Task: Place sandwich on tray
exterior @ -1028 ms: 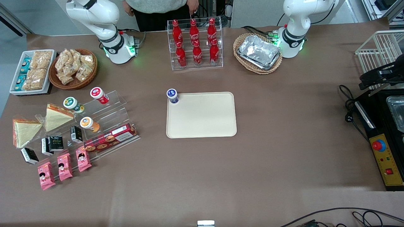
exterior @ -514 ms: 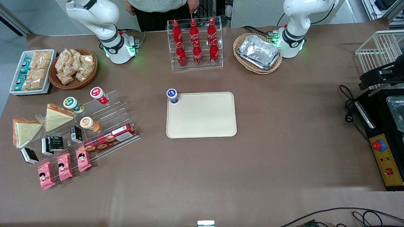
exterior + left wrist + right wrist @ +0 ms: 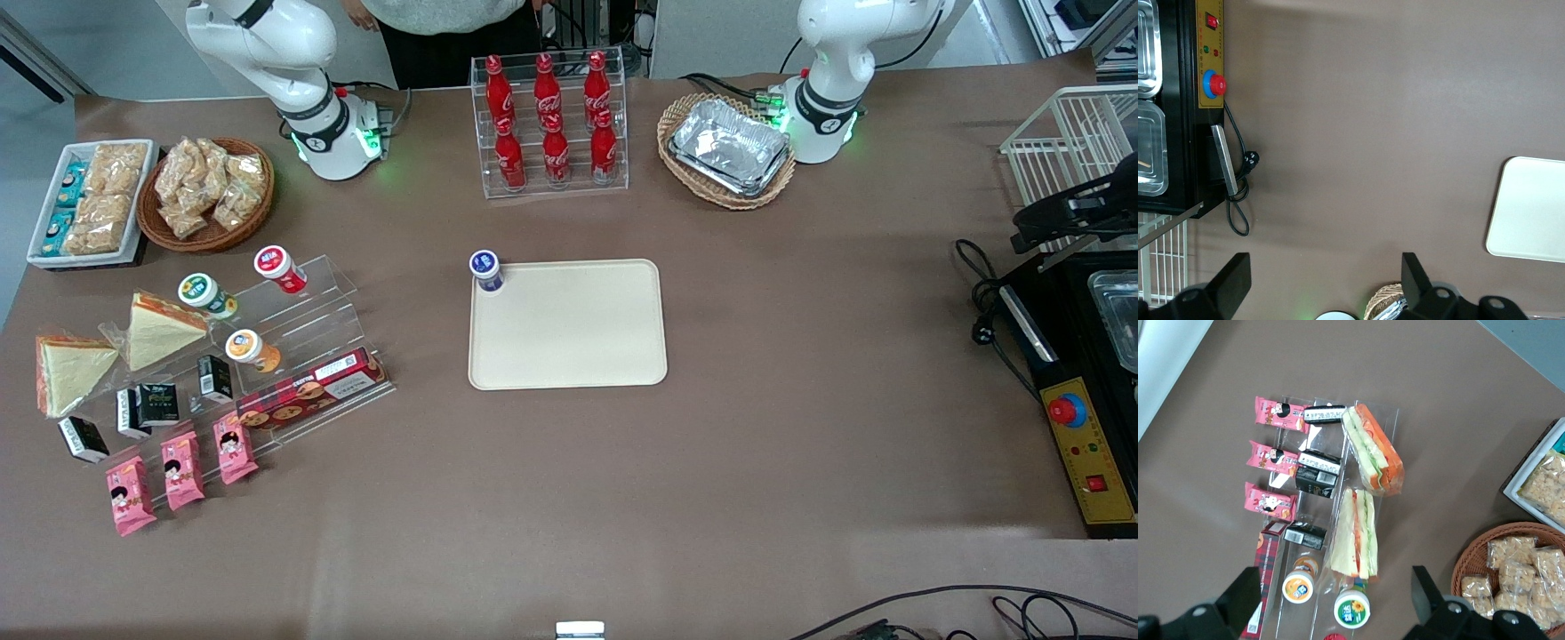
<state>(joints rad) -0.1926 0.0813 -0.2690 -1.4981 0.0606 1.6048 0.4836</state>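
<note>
The pincer (image 3: 1333, 581) hangs high above the snack rack (image 3: 302, 351) at the working arm's end of the worktop (image 3: 800, 427), fingers spread wide, holding nothing. The sandwich (image 3: 1355, 535) lies on the rack's end, directly under the pincer in the wrist view. We judge it to be the target, being the wedge nearer the tray (image 3: 569, 338). The step in hand is the approach. We descend straight down, keeping the spread fingers astride the wedge's narrow thickness, bread faces toward the pads, and close gently, because wrap and bread will yield. Margins are tight: the second wedge (image 3: 1373, 450) lies just beside it, two lidded cups (image 3: 1351, 611) sit near its broad end, and black boxes (image 3: 1318, 462) flank it on the rack. After a clear vertical lift, the route to the tray crosses bare worktop. The tray is well apart from the rack and open except for a blue-lidded cup (image 3: 486, 269) at one corner. We set the wedge down mid-tray, away from that cup.
</note>
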